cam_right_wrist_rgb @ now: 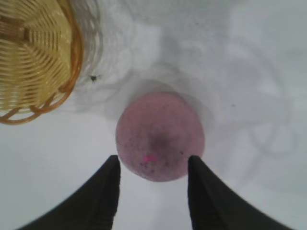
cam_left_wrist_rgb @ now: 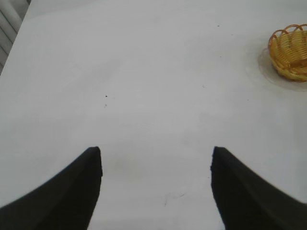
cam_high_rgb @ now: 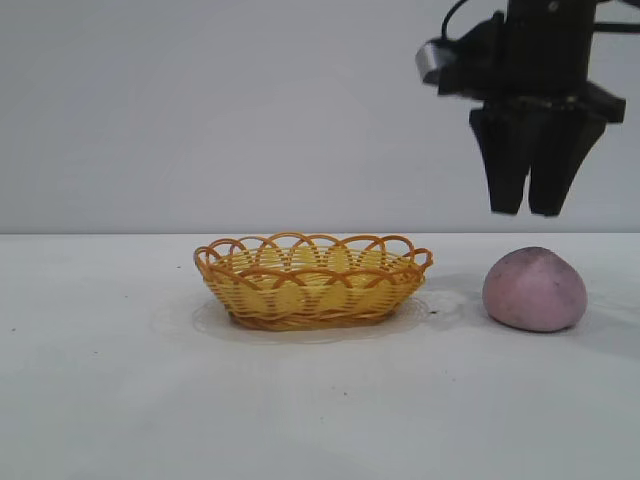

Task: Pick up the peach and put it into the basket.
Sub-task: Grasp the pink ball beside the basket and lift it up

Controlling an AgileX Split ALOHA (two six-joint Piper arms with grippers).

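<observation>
The peach (cam_high_rgb: 534,289) is a dull pink-mauve lump, rounded with a slightly pointed crown and a matte, faintly speckled skin; the right wrist view shows small dark flecks and a darker dimple near its top (cam_right_wrist_rgb: 160,136). It sits on the table (cam_high_rgb: 120,400) at the right side of the exterior view, near the basket (cam_high_rgb: 312,280) but apart from it, with bare surface between them.

The basket is a shallow oval of woven strands, yellow in the body with orange-brown bands at the base and a scalloped rim of open loops. Its weave reads as ribbed and glossy, probably plastic rather than cane, though that is hard to judge here. Nothing lies inside it.

The right gripper (cam_high_rgb: 536,205) hangs above the peach without touching it, its two dark tapered fingers pointing down and set slightly apart; in its wrist view the finger tips flank the peach's near edge. The left gripper (cam_left_wrist_rgb: 156,163) hovers over bare table well away from the basket (cam_left_wrist_rgb: 289,52), its fingers spread wide.

The table is smooth, matte and white, marked by a few tiny dark specks. Behind it stands a plain pale grey wall (cam_high_rgb: 200,110).
</observation>
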